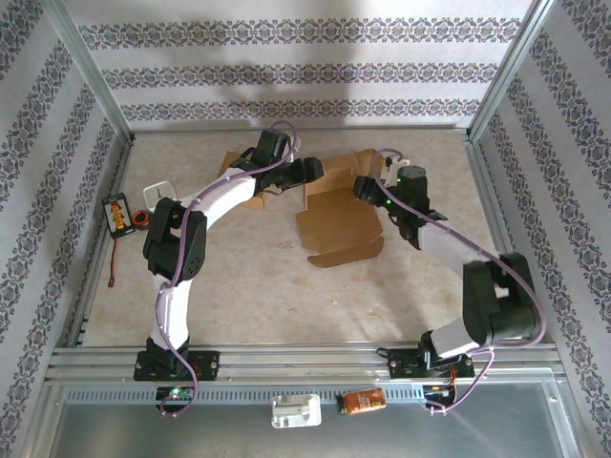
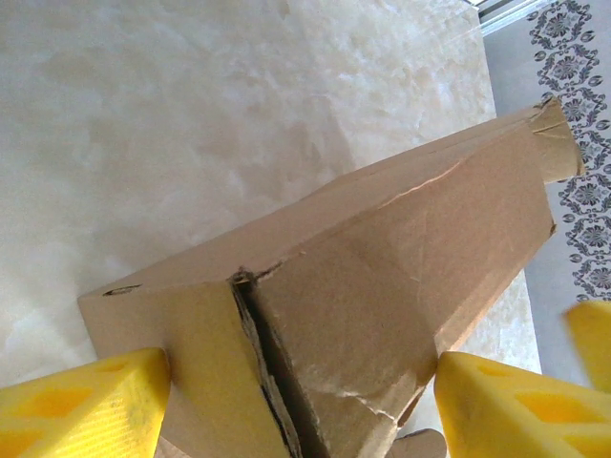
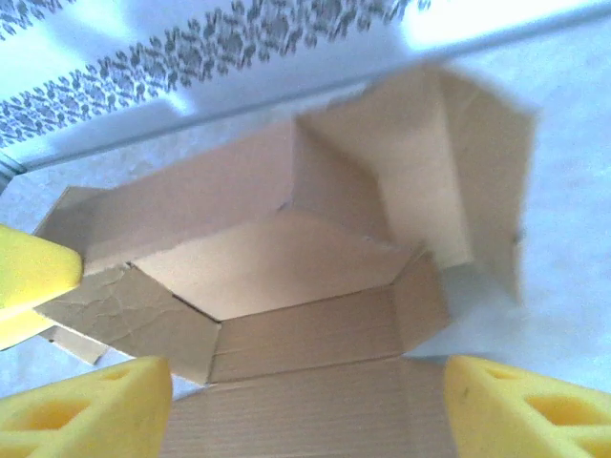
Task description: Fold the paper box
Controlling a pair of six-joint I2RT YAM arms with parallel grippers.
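Beige marbled table (image 1: 286, 296). Cardboard box (image 1: 334, 224) lies unfolded on it near the far edge. Left of the box: orange device (image 1: 118, 214), small white object (image 1: 158, 194) just beside it.

**Colours and patterns on the desk**

Brown cardboard box (image 1: 339, 215) on a mottled beige desk (image 1: 286, 296). Yellow fingers (image 2: 81, 405) on the grippers. White arms (image 1: 224, 200) with black joints, purple cables (image 1: 170, 315). White walls (image 1: 305, 57) carry grey floral stripes.
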